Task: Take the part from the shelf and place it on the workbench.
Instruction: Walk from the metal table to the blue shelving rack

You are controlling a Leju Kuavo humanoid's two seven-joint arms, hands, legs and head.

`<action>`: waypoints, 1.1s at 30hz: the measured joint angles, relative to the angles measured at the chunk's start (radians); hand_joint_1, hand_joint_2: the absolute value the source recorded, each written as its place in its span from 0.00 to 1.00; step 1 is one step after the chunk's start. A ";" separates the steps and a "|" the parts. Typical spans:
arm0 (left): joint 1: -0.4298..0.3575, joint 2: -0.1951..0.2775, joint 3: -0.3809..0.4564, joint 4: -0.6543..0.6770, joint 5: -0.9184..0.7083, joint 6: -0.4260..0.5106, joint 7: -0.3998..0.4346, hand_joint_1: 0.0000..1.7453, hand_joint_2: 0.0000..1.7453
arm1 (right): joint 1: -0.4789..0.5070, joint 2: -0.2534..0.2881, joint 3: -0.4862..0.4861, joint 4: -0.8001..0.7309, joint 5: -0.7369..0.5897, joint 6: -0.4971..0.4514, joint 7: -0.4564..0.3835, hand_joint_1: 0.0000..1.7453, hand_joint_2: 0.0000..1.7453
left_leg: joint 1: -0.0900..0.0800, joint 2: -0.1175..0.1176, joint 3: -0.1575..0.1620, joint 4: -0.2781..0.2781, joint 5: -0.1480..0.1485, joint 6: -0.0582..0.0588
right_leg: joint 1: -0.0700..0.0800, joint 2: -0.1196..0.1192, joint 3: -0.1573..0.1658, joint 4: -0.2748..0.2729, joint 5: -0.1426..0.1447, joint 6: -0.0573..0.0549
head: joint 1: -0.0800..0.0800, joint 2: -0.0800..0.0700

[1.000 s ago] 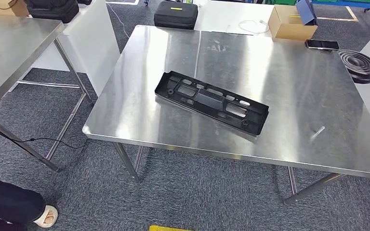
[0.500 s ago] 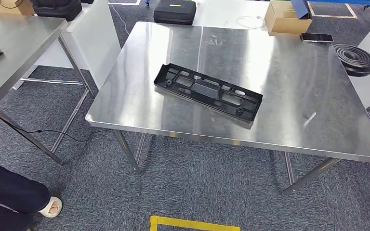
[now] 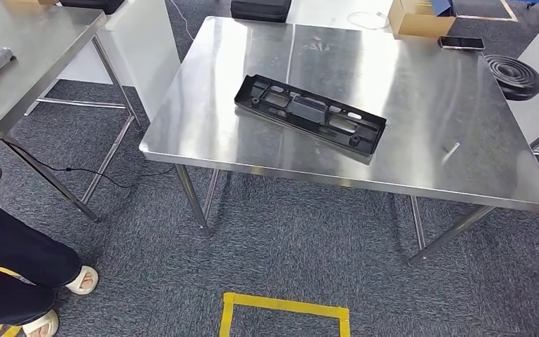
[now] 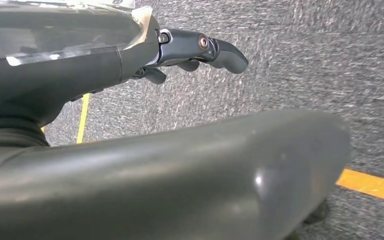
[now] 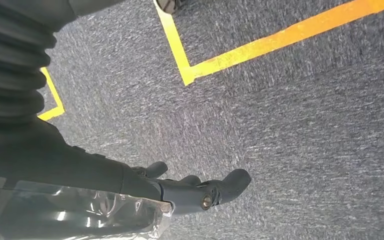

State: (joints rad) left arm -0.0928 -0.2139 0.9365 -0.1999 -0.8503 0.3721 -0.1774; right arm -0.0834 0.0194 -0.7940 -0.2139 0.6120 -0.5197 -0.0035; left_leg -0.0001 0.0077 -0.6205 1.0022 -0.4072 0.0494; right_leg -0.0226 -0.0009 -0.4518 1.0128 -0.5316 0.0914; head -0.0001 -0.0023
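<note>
Camera backed off; part [image 3: 310, 114] on workbench [image 3: 421, 105], far from empty, loosely open hands.

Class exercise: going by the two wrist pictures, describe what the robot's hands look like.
The left hand and right hand look alike: dark grey, smooth, rounded fingers with a small round metal pivot at one joint. Behind each sits clear crinkled plastic wrap. A dark ribbed cover shows in the right wrist view.

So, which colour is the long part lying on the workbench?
Black; the part shows best in the head view.
</note>
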 joint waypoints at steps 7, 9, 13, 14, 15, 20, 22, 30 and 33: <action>0.003 0.003 0.001 0.000 0.006 0.001 0.000 0.00 0.00 | 0.002 0.003 -0.005 0.000 0.008 0.006 -0.015 0.00 0.00 | 0.005 -0.005 -0.054 0.117 -0.102 -0.036 | -0.005 -0.007 -0.020 -0.054 0.030 -0.066 | -0.008 0.000; 0.003 0.003 0.001 0.000 0.006 0.001 0.000 0.00 0.00 | 0.002 0.002 -0.005 0.000 0.008 0.006 -0.016 0.00 0.00 | 0.009 -0.007 -0.080 0.244 -0.178 -0.044 | -0.001 -0.011 -0.039 -0.052 0.048 -0.073 | -0.010 0.000; 0.002 0.004 0.001 0.000 0.005 0.001 -0.003 0.00 0.00 | 0.001 0.002 -0.005 0.000 0.009 0.007 -0.018 0.00 0.00 | 0.013 -0.007 0.026 0.178 -0.120 -0.043 | 0.001 -0.014 -0.084 -0.032 0.070 -0.065 | -0.010 0.000; 0.002 0.004 0.001 0.000 0.005 0.000 -0.005 0.00 0.00 | 0.001 0.002 -0.005 0.000 0.009 0.007 -0.019 0.00 0.00 | 0.012 -0.008 0.074 0.109 -0.109 -0.039 | 0.002 -0.014 -0.092 -0.025 0.073 -0.062 | -0.010 0.000; 0.001 0.004 0.001 0.000 0.004 -0.001 -0.006 0.00 0.00 | 0.000 0.002 -0.005 0.000 0.009 0.008 -0.020 0.00 0.00 | 0.010 -0.010 0.110 0.053 -0.106 -0.035 | 0.003 -0.014 -0.099 -0.020 0.077 -0.057 | -0.009 0.000; 0.000 0.005 0.001 0.000 0.002 -0.003 -0.009 0.00 0.00 | -0.001 0.003 -0.006 0.000 0.007 0.009 -0.025 0.00 0.00 | 0.003 -0.008 0.113 -0.008 -0.093 -0.006 | 0.003 -0.013 -0.130 0.001 0.080 -0.023 | -0.008 0.000; -0.002 0.004 0.001 0.000 0.001 -0.004 -0.011 0.00 0.00 | -0.001 0.002 -0.007 0.000 0.005 0.009 -0.026 0.00 0.00 | 0.006 -0.005 0.092 -0.014 -0.071 0.010 | 0.003 -0.009 -0.162 0.083 0.008 -0.035 | -0.003 0.000; -0.003 0.003 0.001 0.001 -0.006 -0.006 -0.011 0.00 0.00 | -0.004 -0.005 -0.010 0.000 0.004 0.010 -0.035 0.00 0.00 | 0.008 0.001 -0.014 -0.004 0.016 -0.011 | -0.007 -0.001 -0.006 0.034 -0.010 0.010 | 0.004 0.000; -0.002 0.003 0.001 0.001 -0.006 -0.005 -0.011 0.00 0.00 | -0.006 -0.006 -0.011 0.000 0.006 0.010 -0.036 0.00 0.00 | 0.005 0.001 -0.024 -0.003 0.045 -0.029 | 0.003 0.003 0.040 -0.060 -0.028 -0.018 | 0.002 0.000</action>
State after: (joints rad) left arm -0.0952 -0.2107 0.9373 -0.1993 -0.8558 0.3675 -0.1888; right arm -0.0889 0.0137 -0.8048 -0.2136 0.6180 -0.5093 -0.0391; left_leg 0.0046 0.0091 -0.6445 0.9996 -0.3624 0.0204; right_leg -0.0194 0.0024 -0.4118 0.9529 -0.5598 0.0733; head 0.0019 -0.0023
